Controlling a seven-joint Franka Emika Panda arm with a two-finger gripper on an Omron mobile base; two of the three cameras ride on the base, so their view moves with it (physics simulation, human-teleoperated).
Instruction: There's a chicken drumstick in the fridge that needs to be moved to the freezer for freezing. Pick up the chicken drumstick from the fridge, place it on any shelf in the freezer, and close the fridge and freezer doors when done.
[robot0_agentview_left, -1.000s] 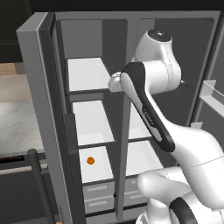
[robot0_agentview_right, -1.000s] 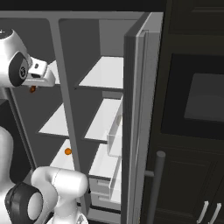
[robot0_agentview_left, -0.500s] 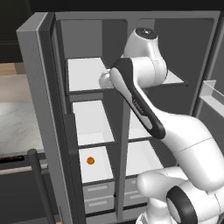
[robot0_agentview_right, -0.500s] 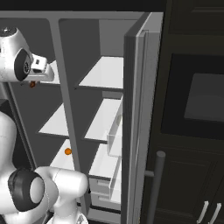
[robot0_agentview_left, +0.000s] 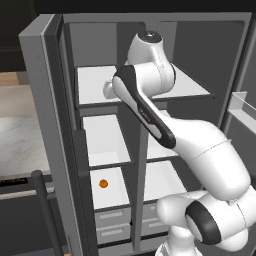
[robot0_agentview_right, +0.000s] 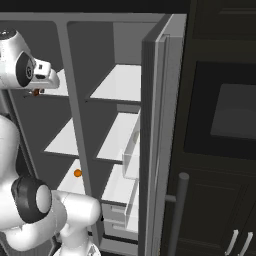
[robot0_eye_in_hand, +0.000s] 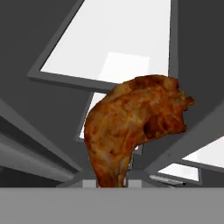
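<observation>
The chicken drumstick (robot0_eye_in_hand: 131, 131), reddish-brown and lumpy, hangs thin end down in my gripper (robot0_eye_in_hand: 111, 183), which is shut on it; the fingertips show on either side of the thin end. From the right base view it is a small dark lump (robot0_agentview_right: 36, 92) under the white hand (robot0_agentview_right: 37, 75). My hand (robot0_agentview_left: 107, 90) is raised in front of the top shelf (robot0_agentview_left: 90, 85) of the freezer (robot0_agentview_left: 107, 145), the narrower left half. The fridge (robot0_agentview_left: 182, 87) lies to its right. Both doors stand open: the freezer door (robot0_agentview_left: 40, 100) and the fridge door (robot0_agentview_right: 160, 125).
A small orange ball (robot0_agentview_left: 103, 183) lies on the freezer's lowest shelf, above grey drawers (robot0_agentview_left: 112, 217). A vertical grey divider (robot0_agentview_left: 139, 165) splits the two halves. Dark cabinets with a built-in oven (robot0_agentview_right: 225, 110) stand right of the unit. A stone counter (robot0_agentview_left: 20, 145) is to the left.
The arm has swung left, carrying the drumstick from in front of the divider toward the freezer's top shelf. The grip has stayed shut on it.
</observation>
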